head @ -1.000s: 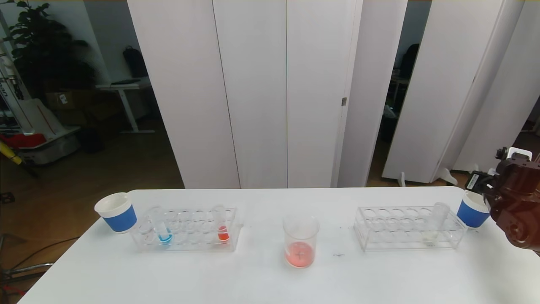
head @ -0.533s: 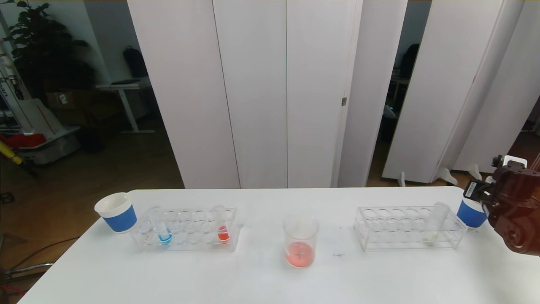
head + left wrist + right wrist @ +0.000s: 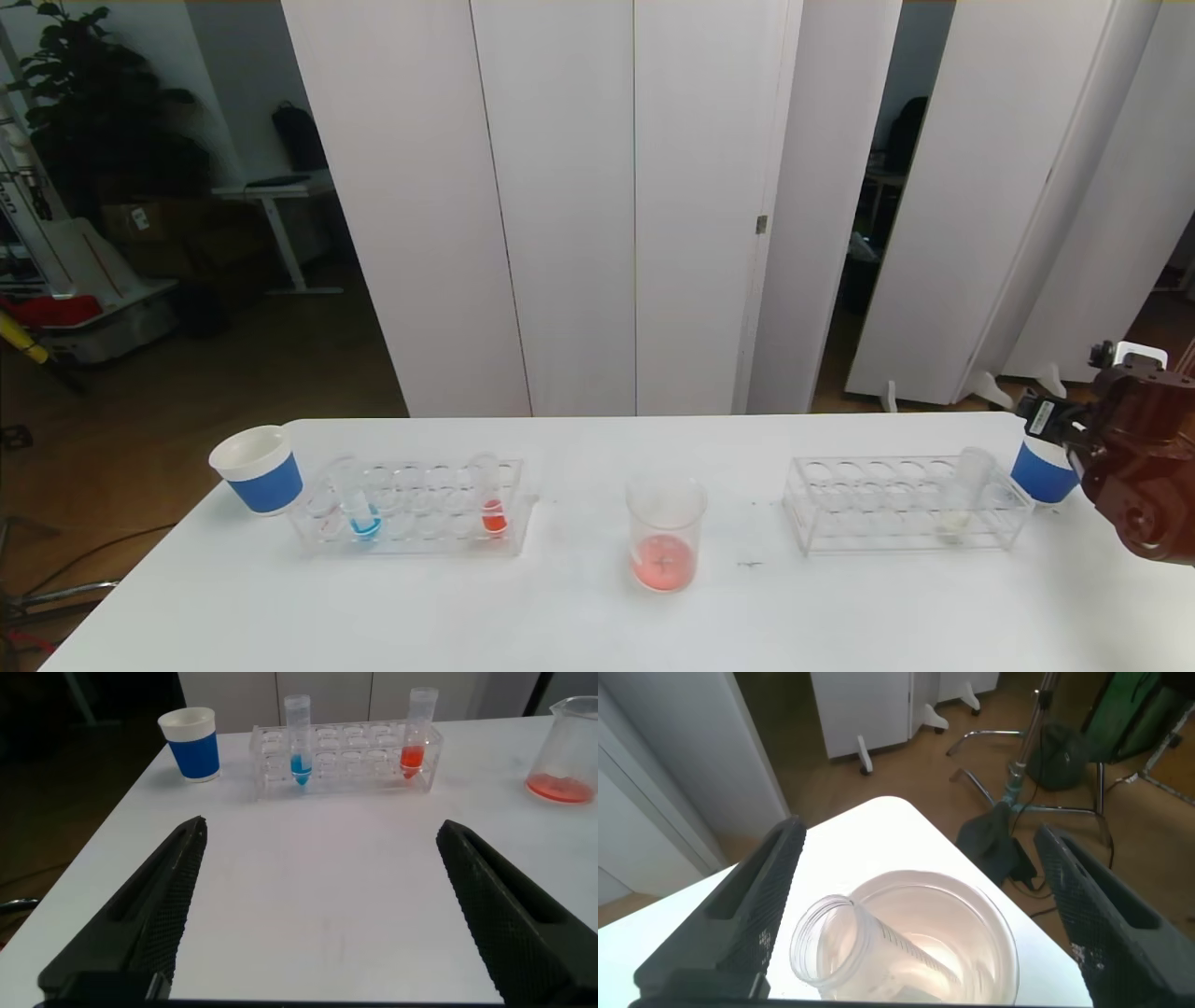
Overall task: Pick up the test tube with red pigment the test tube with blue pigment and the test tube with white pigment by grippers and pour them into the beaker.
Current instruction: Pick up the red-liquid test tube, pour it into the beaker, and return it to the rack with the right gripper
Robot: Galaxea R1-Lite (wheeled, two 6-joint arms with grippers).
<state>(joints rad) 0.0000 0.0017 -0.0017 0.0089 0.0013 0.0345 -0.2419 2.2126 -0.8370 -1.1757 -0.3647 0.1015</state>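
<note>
The beaker stands mid-table with red liquid at its bottom; it also shows in the left wrist view. The left rack holds the test tube with blue pigment and a tube with red pigment. The right rack holds the test tube with white pigment. My right gripper is open and empty above a blue-sleeved cup. My left gripper is open and empty, low over the table in front of the left rack.
A clear graduated tube leans inside the right cup. Another blue-sleeved cup stands left of the left rack. The right table corner and floor with stands lie just beyond the right cup.
My right arm has shifted slightly by the right cup. The tubes, racks and beaker have not moved.
</note>
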